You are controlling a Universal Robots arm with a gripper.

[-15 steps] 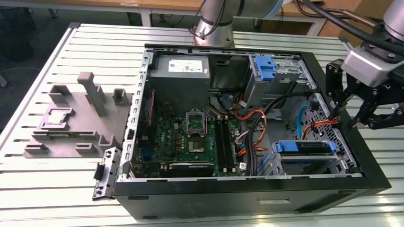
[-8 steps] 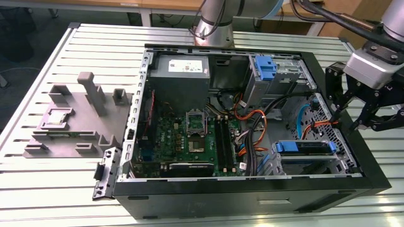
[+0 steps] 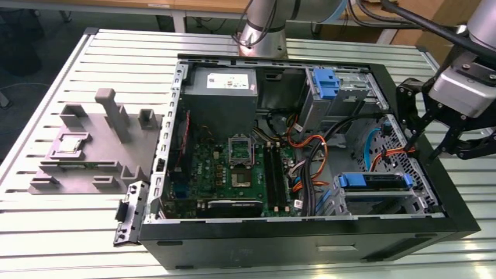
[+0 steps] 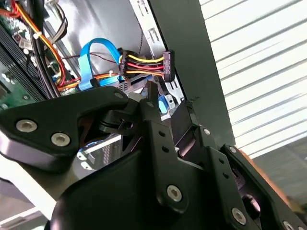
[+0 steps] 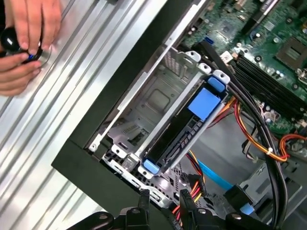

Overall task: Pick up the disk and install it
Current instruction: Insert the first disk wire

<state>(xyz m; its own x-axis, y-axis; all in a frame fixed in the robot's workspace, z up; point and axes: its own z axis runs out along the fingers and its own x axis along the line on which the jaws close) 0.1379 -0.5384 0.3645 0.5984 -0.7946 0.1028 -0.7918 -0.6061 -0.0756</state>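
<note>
- The disk (image 3: 372, 181) sits in the drive cage (image 5: 158, 96) of the case (image 3: 310, 235), at 4 o'clock in the exterior view. Its long axis runs 9 to 3, blue carrier edge up.
- Your gripper (image 5: 164, 205) hangs near it, fingers apart, holding nothing.
- Watch the loose cables (image 4: 144, 64) beside the cage: I'd judge a finger could snag them, or a skewed disk could jam.

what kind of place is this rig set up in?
Probably a robotics lab bench: an open computer case sits on a slatted metal table, a robot arm rises beyond it, and a grey fixture block lies beside it.
</note>
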